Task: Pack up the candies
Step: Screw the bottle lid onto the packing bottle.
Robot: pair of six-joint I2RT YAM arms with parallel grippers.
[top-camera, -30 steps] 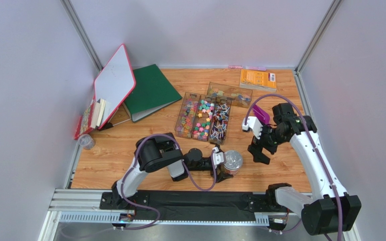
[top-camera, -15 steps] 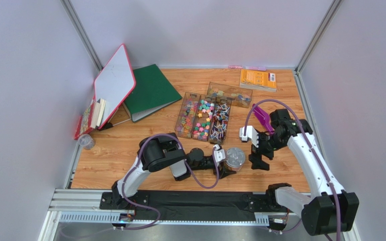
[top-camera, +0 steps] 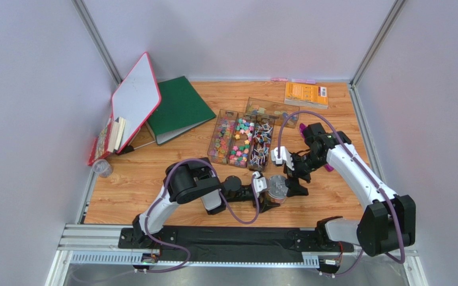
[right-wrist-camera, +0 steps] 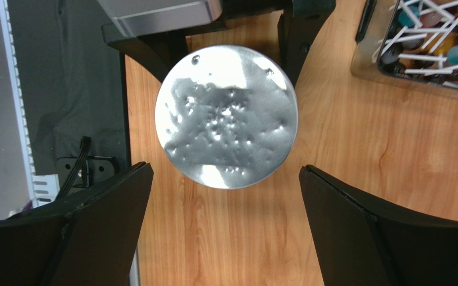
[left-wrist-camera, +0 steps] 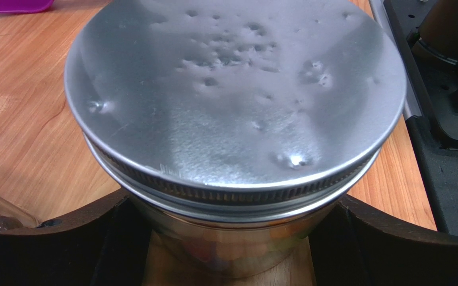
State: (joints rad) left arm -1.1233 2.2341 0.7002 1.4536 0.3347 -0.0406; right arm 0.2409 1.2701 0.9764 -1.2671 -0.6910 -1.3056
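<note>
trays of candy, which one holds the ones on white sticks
The rightmost of the three side-by-side clear trays, nearest the metal-lidded jar: its candies sit on white sticks, while the other two hold stickless sweets.

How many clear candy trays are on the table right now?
4. Left tray, middle tray and right tray sit side by side mid-table; fourth tray lies behind them. None looks hidden.

Jar (right-wrist-camera: 226, 117) at the counter's (top-camera: 130, 179) near edge: left fingers (left-wrist-camera: 46, 250) against both sides, right fingers (right-wrist-camera: 381, 238) spread above. Clear trays (top-camera: 240, 141) block just behind. Near-left corner bare.
</note>
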